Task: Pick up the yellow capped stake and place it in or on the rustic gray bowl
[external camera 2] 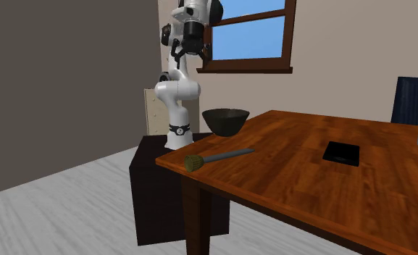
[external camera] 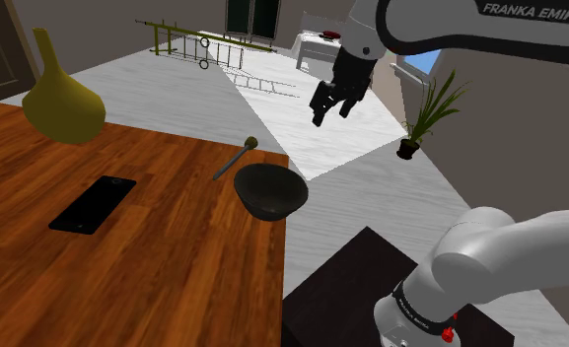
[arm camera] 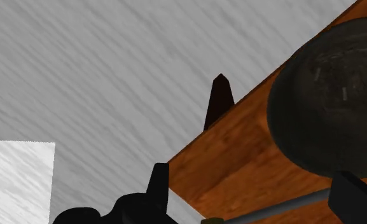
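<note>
A slim grey stake (external camera: 232, 161) with an olive-yellow cap (external camera: 250, 143) lies flat on the wooden table (external camera: 154, 276), near its far corner. Beside it stands a dark grey bowl (external camera: 270, 190), close to the table edge. My gripper (external camera: 331, 113) hangs open and empty, high above the floor just past that corner. From the second exterior view the stake (external camera 2: 225, 155) lies in front of the bowl (external camera 2: 225, 121), cap at the table corner, and the gripper (external camera 2: 189, 61) is well above both. Along the gripper (arm camera: 252, 173) I see the bowl (arm camera: 334, 108) and the stake's shaft (arm camera: 290, 205) far below.
A flat black slab (external camera: 93, 204) lies mid-table and a yellow-olive vase (external camera: 63, 99) stands at the back. On the floor beyond are a ladder (external camera: 213, 49) and a potted plant (external camera: 420, 123). The black stand (external camera: 341, 296) sits against the table's side.
</note>
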`<state>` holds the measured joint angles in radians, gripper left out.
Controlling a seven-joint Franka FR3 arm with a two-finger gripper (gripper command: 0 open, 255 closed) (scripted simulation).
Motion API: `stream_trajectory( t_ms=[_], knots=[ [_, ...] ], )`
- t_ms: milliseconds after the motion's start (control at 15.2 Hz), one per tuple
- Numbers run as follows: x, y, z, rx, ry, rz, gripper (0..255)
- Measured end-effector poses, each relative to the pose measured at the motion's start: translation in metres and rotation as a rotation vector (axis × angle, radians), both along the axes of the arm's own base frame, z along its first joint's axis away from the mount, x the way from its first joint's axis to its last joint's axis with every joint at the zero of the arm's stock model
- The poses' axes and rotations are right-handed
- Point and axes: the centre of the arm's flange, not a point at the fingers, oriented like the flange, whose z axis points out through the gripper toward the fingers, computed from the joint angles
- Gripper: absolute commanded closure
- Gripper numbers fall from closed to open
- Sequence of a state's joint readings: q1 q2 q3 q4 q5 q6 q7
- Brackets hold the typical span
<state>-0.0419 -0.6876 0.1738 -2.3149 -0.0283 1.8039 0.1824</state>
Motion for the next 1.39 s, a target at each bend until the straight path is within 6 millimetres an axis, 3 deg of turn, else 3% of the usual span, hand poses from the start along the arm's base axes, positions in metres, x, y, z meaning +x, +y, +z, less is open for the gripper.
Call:
stream_trajectory(
  t_ms=[396, 726, 1386],
  knots=[
    [0.055, 0.028, -0.044, 0.038, 0.003, -0.236, 0],
    [0.114, 0.047, -0.083, 0.071, 0.005, -0.432, 0],
    [0.226, 0.054, -0.162, 0.137, 0.011, -0.825, 0]
  ],
)
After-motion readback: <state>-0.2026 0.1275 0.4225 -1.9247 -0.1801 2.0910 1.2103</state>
